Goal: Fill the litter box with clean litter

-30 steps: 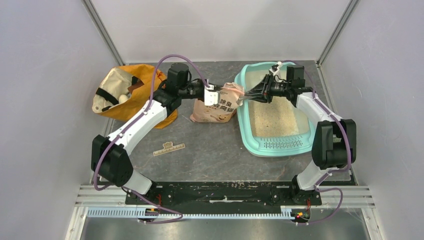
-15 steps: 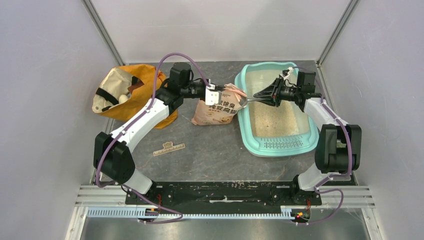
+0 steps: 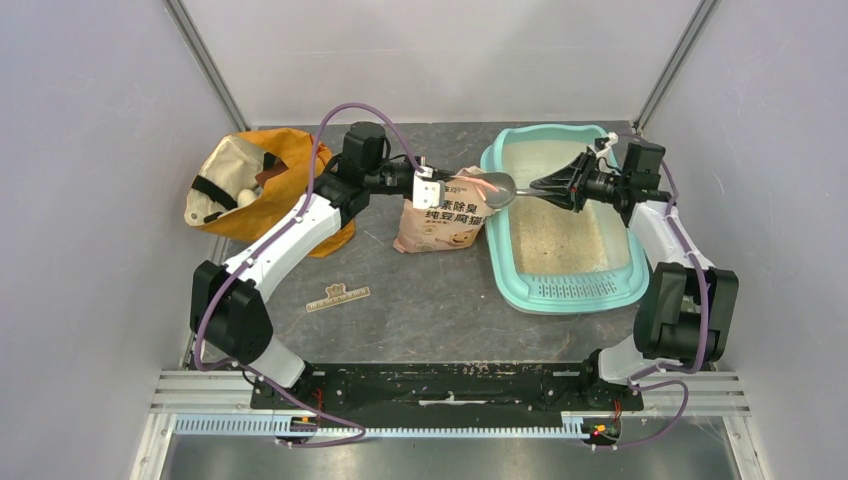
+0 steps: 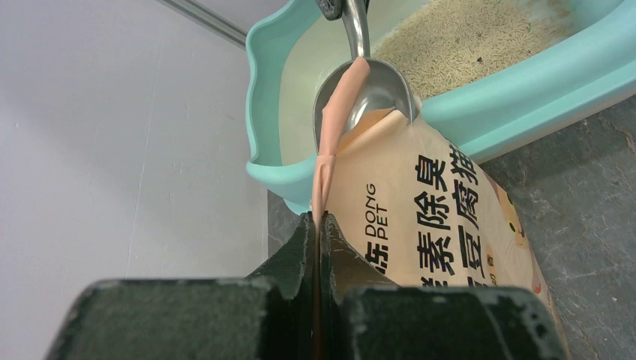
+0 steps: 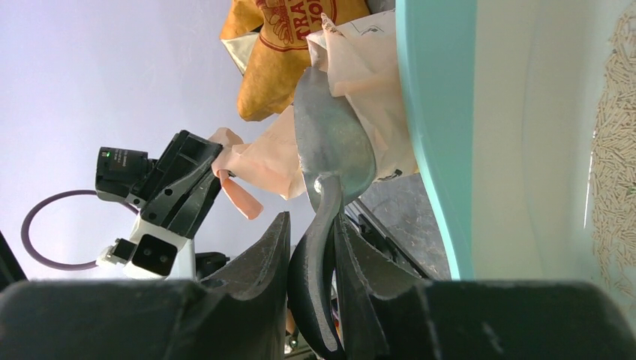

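Shifted a little rightward since one second ago, the litter box (image 3: 497, 240) lies at the right of the counter (image 3: 420, 300), with a thin layer of clean litter (image 3: 560, 235) inside. My right arm also drew back, so the scoop (image 3: 500, 188) bowl, empty I think, now sits at the mouth of the pouch (image 3: 445, 215), beside the box rim. My right fingers (image 5: 255, 277) are clamped on the scoop handle; my left fingers (image 4: 296, 262) pinch only the pouch's top edge. If the scoop pushes hard, this thin hold may slip and the pouch spill.
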